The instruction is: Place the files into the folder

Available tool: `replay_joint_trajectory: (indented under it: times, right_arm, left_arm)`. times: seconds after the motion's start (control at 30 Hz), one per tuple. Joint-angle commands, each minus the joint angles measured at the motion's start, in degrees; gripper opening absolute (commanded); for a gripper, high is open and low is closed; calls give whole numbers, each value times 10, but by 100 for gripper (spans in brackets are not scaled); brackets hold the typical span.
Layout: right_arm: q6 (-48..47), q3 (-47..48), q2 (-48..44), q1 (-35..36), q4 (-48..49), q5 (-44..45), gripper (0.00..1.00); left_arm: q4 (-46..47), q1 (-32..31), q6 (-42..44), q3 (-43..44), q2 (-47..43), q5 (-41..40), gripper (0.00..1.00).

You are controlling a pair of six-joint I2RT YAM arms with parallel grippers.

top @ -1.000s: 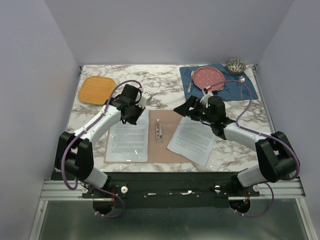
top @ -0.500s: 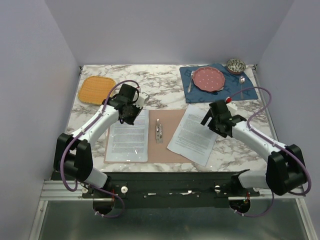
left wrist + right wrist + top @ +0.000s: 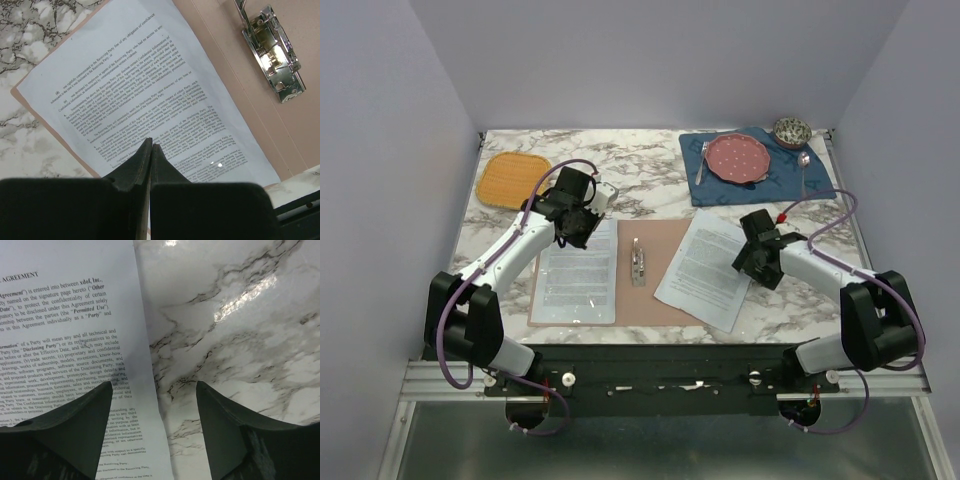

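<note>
Top external view: we see the folder (image 3: 655, 300) lying open and flat on the marble tabletop (image 3: 650, 165), with its metal clip (image 3: 638, 262) at the spine. The first sheet (image 3: 578, 285) lies squarely on the folder's left half. The second sheet (image 3: 705, 270) lies askew, its left part over the folder's right half and its right part on bare tabletop. We find the left hand (image 3: 576, 228) above the far end of the first sheet; the left wrist view shows its fingers (image 3: 135, 170) pressed together with nothing between them. The right hand (image 3: 757, 262) sits at the second sheet's right edge; the right wrist view shows its fingers (image 3: 75, 430) apart, one above the paper, the other above the marble, gripping nothing
</note>
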Motion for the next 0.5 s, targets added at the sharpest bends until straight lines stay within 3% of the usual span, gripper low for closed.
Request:
replay_joint_trajectory:
  times: [0.0,0.2,0.33,0.47]
  right_arm:
    - [9,-23,7,-2,40,-40,73]
    - [13,-52,-1,-2,78,-88,51]
    - [5,-59,-13,-2,83,-89,20]
    - [-13,-72,-29,-2,92,-93,2]
  left_arm:
    - [0,3,0,13,2,6,9]
    - [-3,3,0,18,7,4,9]
    - [-4,3,0,19,13,0,9]
    - [-2,3,0,18,16,0,9]
